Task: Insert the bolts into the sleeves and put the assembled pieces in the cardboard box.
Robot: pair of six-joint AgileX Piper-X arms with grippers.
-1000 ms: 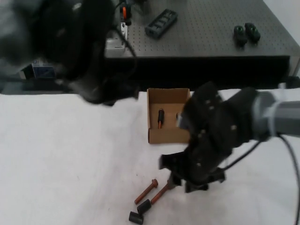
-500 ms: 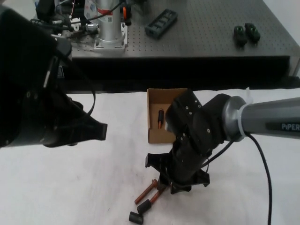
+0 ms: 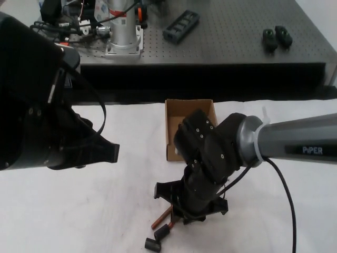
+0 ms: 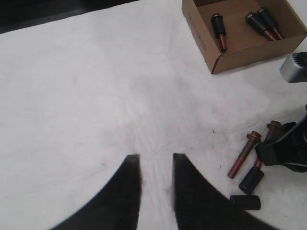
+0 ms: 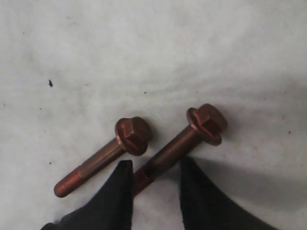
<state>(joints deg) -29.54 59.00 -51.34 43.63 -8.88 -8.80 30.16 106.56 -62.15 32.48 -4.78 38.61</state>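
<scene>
Two copper bolts lie side by side on the white cloth (image 4: pixel 86 96). My right gripper (image 5: pixel 156 165) is down on one bolt (image 5: pixel 192 134), its fingers open on either side of the shank, and the bolt still rests on the cloth. The other bolt (image 5: pixel 103 155) lies free beside it. Two black sleeves (image 4: pixel 251 179) (image 4: pixel 245 202) lie just past the bolts' tips. The cardboard box (image 4: pixel 240 52) holds three assembled pieces (image 4: pixel 218 26). My left gripper (image 4: pixel 156 160) hangs open over bare cloth, well to the left of the bolts.
In the high view, the right arm (image 3: pixel 221 153) covers the box's near wall. Behind the cloth stands a perforated metal bench (image 3: pixel 237 42) with a black tray (image 3: pixel 180 25), two black parts (image 3: pixel 276 37) and a silver post (image 3: pixel 124 26).
The right arm has swung left and down from beside the box until its gripper straddles a bolt. The left arm was blurred a second ago and now holds still at the left.
</scene>
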